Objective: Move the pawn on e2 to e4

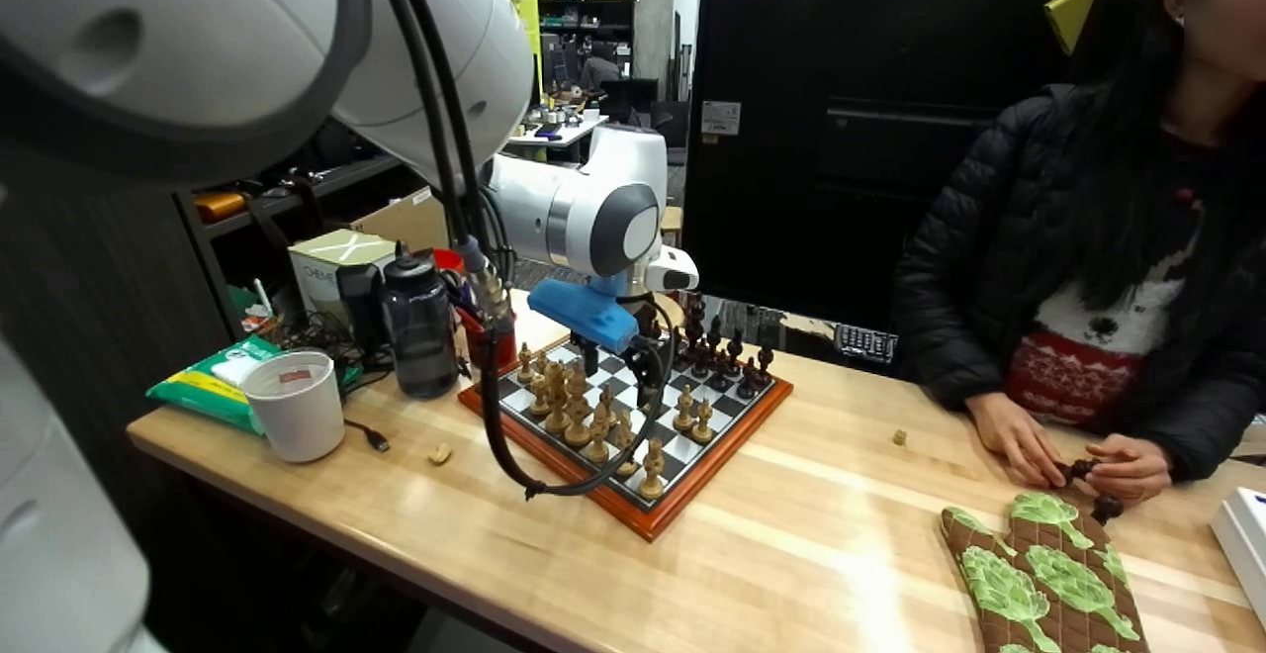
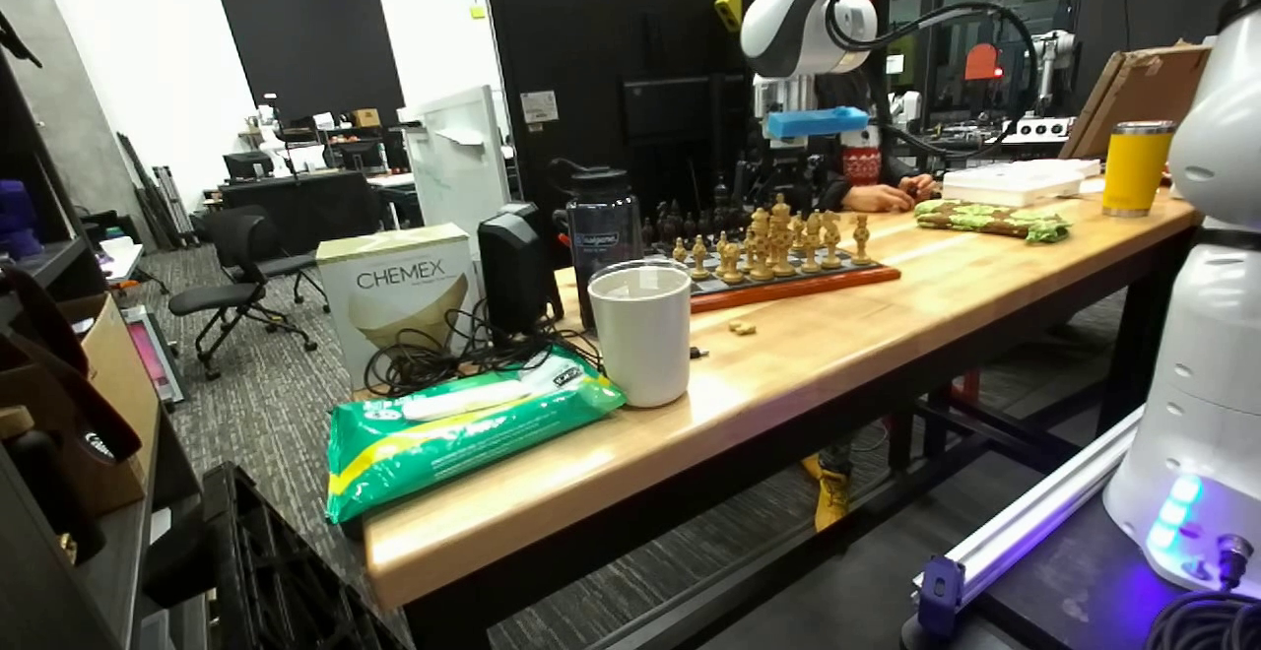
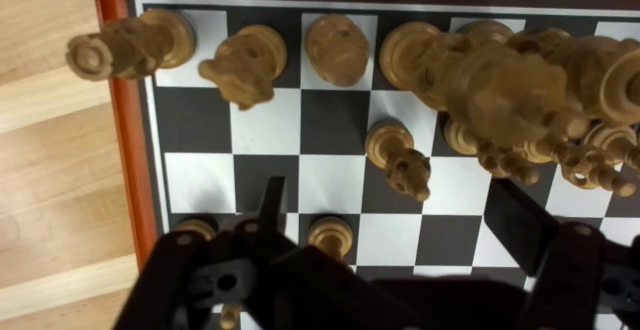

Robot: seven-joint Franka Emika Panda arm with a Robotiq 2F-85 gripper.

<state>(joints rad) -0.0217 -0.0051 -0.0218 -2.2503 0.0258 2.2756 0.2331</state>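
The gripper [image 3: 392, 205] is hanging over the chessboard [image 3: 131, 145], its fingers [image 3: 520, 225] standing wide apart, one sitting at 9 o'clock and one at 3 o'clock of the gap in the wrist view. The pawn [image 3: 395, 152] is standing at 12 o'clock of that gap, apart from both fingers, its base straddling the edge between a white square [image 3: 392, 107] and the dark square [image 3: 377, 200] on its 6 o'clock side. The fingers are hovering about a hand's width above the table. From the pawn, a rook [image 3: 131, 47] is standing in the chessboard's corner at 10 o'clock; tall pale pieces [image 3: 515, 90] are overlapping one another at 2 o'clock, too crowded to sort; two more pieces [image 3: 331, 235] are peeking out at 7 and 8 o'clock, the gripper partly hiding them. In an exterior view, dark pieces [image 1: 735, 348] are lining up at about 2 o'clock from the gripper. The chessboard is resting on a wooden table [image 1: 821, 554]; around it, a person [image 1: 1098, 287] at 2 o'clock is handling a dark chessman [image 1: 1107, 508], an oven mitt [image 1: 1053, 579] is lying at 4 o'clock, a white cup [image 1: 295, 411] is standing at 9 o'clock just beside a green packet [image 1: 208, 391], and a dark bottle [image 1: 420, 336] is standing at 10 o'clock. In an exterior view, a Chemex box [image 2: 394, 286] is standing at 9 o'clock from the chessboard, and a yellow tumbler [image 2: 1138, 169] is standing at 2 o'clock.
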